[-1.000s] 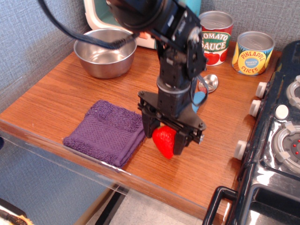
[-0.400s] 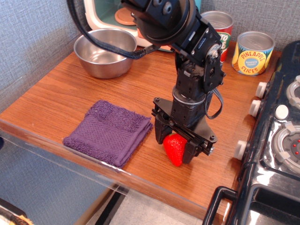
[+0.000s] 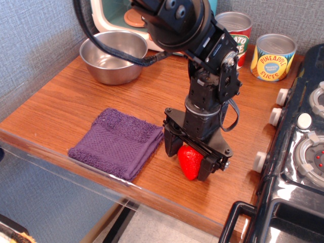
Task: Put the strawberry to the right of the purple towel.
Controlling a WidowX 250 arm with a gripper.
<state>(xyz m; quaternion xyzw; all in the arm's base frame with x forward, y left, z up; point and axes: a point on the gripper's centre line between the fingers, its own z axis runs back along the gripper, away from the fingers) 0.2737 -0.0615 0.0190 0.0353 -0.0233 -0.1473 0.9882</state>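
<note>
The red strawberry (image 3: 190,162) rests point-down on the wooden counter, just right of the purple towel (image 3: 118,143). My black gripper (image 3: 189,157) stands over it with one finger on each side. The fingers sit a little wider than the berry, and I cannot tell whether they still press on it. The folded towel lies flat near the counter's front edge, its right edge close to my left finger (image 3: 169,144).
A steel bowl (image 3: 113,55) stands at the back left. A tomato sauce can (image 3: 238,30) and a pineapple slices can (image 3: 273,56) stand at the back right. A black stove (image 3: 298,147) borders the right side. The counter's front edge (image 3: 152,195) is close.
The gripper carried the strawberry to the right, away from the towel's edge, and lowered it to the counter. In the last half second it barely moved.
</note>
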